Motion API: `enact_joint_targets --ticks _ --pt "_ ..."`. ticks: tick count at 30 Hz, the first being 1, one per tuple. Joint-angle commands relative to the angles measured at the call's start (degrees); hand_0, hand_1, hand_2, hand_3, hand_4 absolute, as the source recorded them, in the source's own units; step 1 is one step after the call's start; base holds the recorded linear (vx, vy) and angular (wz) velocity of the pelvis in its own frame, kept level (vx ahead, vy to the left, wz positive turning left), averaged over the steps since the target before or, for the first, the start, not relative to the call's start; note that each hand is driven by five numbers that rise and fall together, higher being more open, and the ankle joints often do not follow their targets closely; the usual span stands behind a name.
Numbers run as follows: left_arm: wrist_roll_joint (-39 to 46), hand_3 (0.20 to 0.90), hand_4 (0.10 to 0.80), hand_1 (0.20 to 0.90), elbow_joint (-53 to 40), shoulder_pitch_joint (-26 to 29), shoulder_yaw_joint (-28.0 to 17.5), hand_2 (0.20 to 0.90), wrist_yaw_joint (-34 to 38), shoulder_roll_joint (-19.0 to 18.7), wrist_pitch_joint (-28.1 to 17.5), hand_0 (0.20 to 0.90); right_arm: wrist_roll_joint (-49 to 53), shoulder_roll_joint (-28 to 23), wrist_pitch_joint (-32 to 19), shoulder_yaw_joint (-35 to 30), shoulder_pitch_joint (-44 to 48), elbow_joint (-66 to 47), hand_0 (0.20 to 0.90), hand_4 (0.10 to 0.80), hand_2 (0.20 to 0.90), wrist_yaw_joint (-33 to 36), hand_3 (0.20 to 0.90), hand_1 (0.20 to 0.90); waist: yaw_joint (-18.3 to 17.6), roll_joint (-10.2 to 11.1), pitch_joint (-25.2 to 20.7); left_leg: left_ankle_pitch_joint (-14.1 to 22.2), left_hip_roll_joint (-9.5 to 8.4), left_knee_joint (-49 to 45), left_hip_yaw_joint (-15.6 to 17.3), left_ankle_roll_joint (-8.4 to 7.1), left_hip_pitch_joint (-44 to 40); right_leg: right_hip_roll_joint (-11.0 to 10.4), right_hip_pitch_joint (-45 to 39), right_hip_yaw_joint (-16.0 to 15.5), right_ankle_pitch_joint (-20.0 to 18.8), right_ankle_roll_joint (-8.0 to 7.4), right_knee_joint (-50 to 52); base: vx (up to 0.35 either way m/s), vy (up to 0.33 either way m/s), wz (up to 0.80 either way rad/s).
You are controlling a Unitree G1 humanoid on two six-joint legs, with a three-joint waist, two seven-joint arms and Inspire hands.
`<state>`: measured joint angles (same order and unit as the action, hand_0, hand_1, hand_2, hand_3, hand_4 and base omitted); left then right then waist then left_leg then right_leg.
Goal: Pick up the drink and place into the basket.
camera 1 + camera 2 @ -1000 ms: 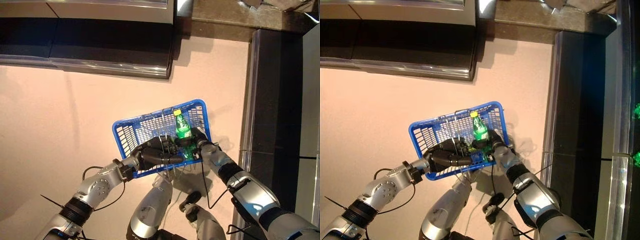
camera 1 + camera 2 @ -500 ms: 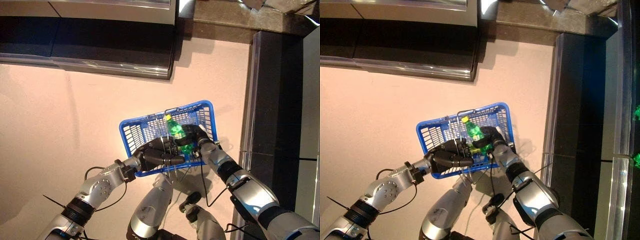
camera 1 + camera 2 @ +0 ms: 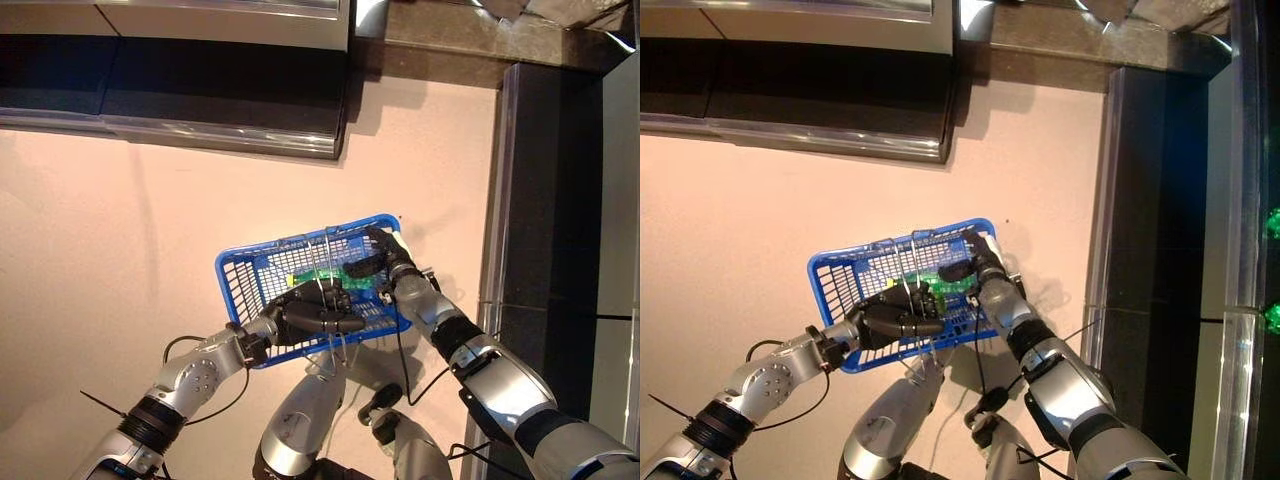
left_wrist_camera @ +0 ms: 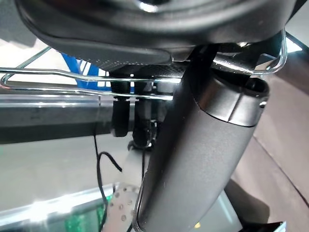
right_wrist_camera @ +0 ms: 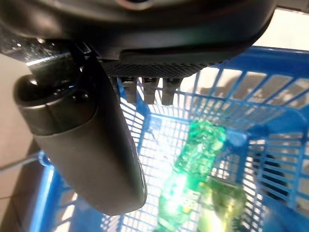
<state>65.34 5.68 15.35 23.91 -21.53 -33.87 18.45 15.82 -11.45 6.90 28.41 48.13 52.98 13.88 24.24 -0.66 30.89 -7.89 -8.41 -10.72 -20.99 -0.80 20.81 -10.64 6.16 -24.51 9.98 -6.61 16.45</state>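
Fingers on my right hand [image 3: 372, 262] look relaxed and apart, holding nothing, and in the right wrist view the green bottle [image 5: 193, 169] lies just past them, down on the mesh floor of the blue basket [image 3: 232, 283]. From those fingers the bottle sits below and slightly toward my left side, near but apart as far as I can tell. Its long axis runs roughly along the basket's length, on its side rather than upright. My left hand [image 3: 312, 310] is further out along that line, curled round the wire handle [image 4: 58, 75] and carrying the basket. I judge the drink to be already in, so the next move turns on lifting the right hand straight away from the bottle without catching the rim or the handle.
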Motion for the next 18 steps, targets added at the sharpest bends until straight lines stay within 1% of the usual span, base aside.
enact_joint_targets --ticks 1,3,4,6,7,9,10,12,14,18 --pt "6.73 0.200 0.100 0.300 -18.44 3.53 -6.10 0.300 -8.31 6.70 -8.18 0.300 1.14 -1.43 -7.97 1.28 2.30 -14.95 0.900 0.800 0.900 3.61 0.900 0.900 -2.28 -0.97 -2.00 6.39 -2.24 0.46 6.70 7.40 -5.04 -1.20 5.28 4.10 -15.27 1.02 -1.52 -0.017 -0.033 -0.01" --pt "5.65 0.200 0.100 0.300 -17.26 1.02 -8.33 0.300 -6.90 5.93 -10.20 0.300 1.50 -2.33 -9.81 0.31 -1.62 -23.10 0.900 0.800 0.900 3.75 0.900 0.900 -3.24 0.01 -2.18 6.78 -1.80 0.70 7.29 7.42 -5.67 -0.97 5.34 4.82 -15.92 0.82 -1.18 -0.012 -0.044 -0.03" --pt "4.35 0.200 0.100 0.300 -16.55 -0.49 -9.48 0.300 -5.85 6.21 -11.27 0.300 0.35 -2.35 -10.84 -0.29 -4.15 -26.72 0.900 0.800 0.900 3.89 0.900 0.900 -3.82 0.60 -2.48 7.00 -1.54 0.80 7.70 7.42 -6.02 -0.74 5.28 5.39 -16.13 0.70 -1.19 -0.004 -0.054 -0.10" --pt "1.77 0.200 0.100 0.300 -14.27 -4.04 -12.03 0.300 -2.80 6.64 -15.07 0.300 -0.23 -2.44 -12.80 -1.85 -10.63 -33.90 0.900 0.800 0.900 2.59 0.900 0.900 -5.37 1.94 -3.61 7.48 -0.74 1.48 8.68 7.39 -7.26 -0.06 4.86 6.79 -16.46 0.37 -1.71 0.007 -0.065 -0.24" --pt "0.98 0.200 0.100 0.300 -13.35 -5.19 -13.02 0.300 -2.22 7.18 -15.72 0.300 -0.67 -2.51 -13.45 -2.76 -12.98 -35.63 0.900 0.800 0.900 1.16 0.900 0.900 -5.95 2.31 -4.09 7.61 -0.49 1.68 9.03 7.37 -7.77 0.29 4.58 7.31 -16.29 0.31 -2.06 0.021 -0.069 -0.39" --pt "0.05 0.200 0.100 0.300 -8.80 -8.77 -16.41 0.300 0.18 9.09 -18.55 0.300 -1.19 -3.50 -16.99 -5.39 -20.86 -40.33 0.900 0.800 0.900 -2.87 0.900 0.900 -8.05 3.56 -6.15 8.10 0.36 2.83 10.41 7.39 -9.91 1.40 3.43 9.07 -16.16 0.00 -3.37 0.049 -0.064 -0.48" --pt "0.19 0.200 0.100 0.300 -7.17 -10.37 -17.80 0.300 0.37 9.87 -19.09 0.300 -0.14 -4.55 -18.58 -6.46 -23.93 -42.26 0.900 0.800 0.900 -4.95 0.900 0.900 -8.90 4.02 -7.19 8.20 0.79 3.40 11.12 7.34 -10.78 1.93 2.69 9.75 -15.93 -0.09 -4.31 0.070 -0.067 -0.48" --pt "-0.88 0.200 0.100 0.300 -3.68 -13.09 -20.26 0.300 2.04 12.01 -21.61 0.300 1.84 -5.17 -21.71 -9.32 -30.11 -45.57 0.900 0.800 0.900 -10.26 0.900 0.900 -10.98 4.86 -9.47 8.13 1.61 5.19 12.72 7.25 -12.88 2.92 1.29 11.31 -16.22 -0.35 -6.36 0.077 -0.064 -0.51" --pt "0.63 0.200 0.100 0.300 -0.30 -15.19 -22.31 0.300 2.45 13.50 -23.55 0.300 5.65 -6.55 -23.84 -12.81 -35.34 -48.54 0.900 0.800 0.900 -13.61 0.900 0.900 -12.93 5.15 -11.64 8.17 2.46 6.90 14.54 7.15 -14.93 3.69 -0.06 12.68 -16.15 -0.56 -8.13 0.091 -0.060 -0.54" --pt "3.49 0.200 0.100 0.300 4.25 -18.09 -27.51 0.300 2.51 16.79 -24.89 0.300 10.73 -4.80 -25.90 -21.05 -42.31 -49.56 0.900 0.800 0.900 -19.12 0.900 0.900 -16.62 5.16 -15.23 8.50 3.79 9.32 17.57 7.03 -18.50 4.91 -1.91 14.80 -15.58 -0.40 -9.73 0.081 -0.061 -0.56"
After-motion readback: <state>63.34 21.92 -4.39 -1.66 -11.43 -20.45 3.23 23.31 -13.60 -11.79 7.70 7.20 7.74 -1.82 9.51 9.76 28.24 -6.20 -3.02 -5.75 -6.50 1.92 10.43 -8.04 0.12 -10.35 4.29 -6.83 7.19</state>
